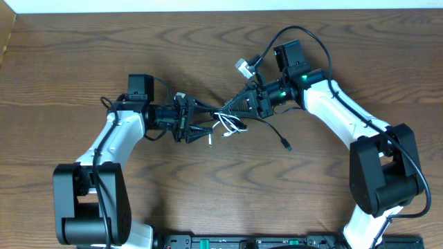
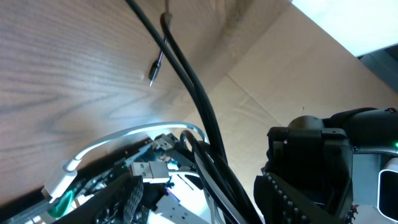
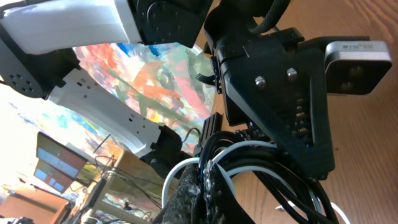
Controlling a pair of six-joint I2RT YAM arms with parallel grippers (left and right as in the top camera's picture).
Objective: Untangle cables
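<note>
**A:** How does the right claw point(image 1: 225, 108) stand?

**B:** Pressed together. Its wrist view shows loops of the cables point(image 3: 249, 152), white and black, bunched right at its pads, so it is pinching them. How many strands sit between the pads I cannot make out.

**A:** And the left claw point(image 1: 210, 124)?

**B:** From overhead its fingers look spread, one toward the far side and one toward the near. They sit just left of the right claw's tip. Its own wrist view is cluttered along the bottom edge, so I cannot tell whether any cord touches a finger.

**A:** Where do the cords lie?

**B:** The white cable point(image 1: 230, 126) sits in a small knot of loops between the two claws, a little to the near side. The black cable point(image 1: 271, 130) runs right and nearer over the worktop point(image 1: 83, 62) to a plug point(image 1: 286, 146) lying apart from both claws. Where black crosses white inside the knot is too small to sort out.

**A:** Anything cut off?

**B:** Both arm bases run off the near edge of the overhead view.
</note>
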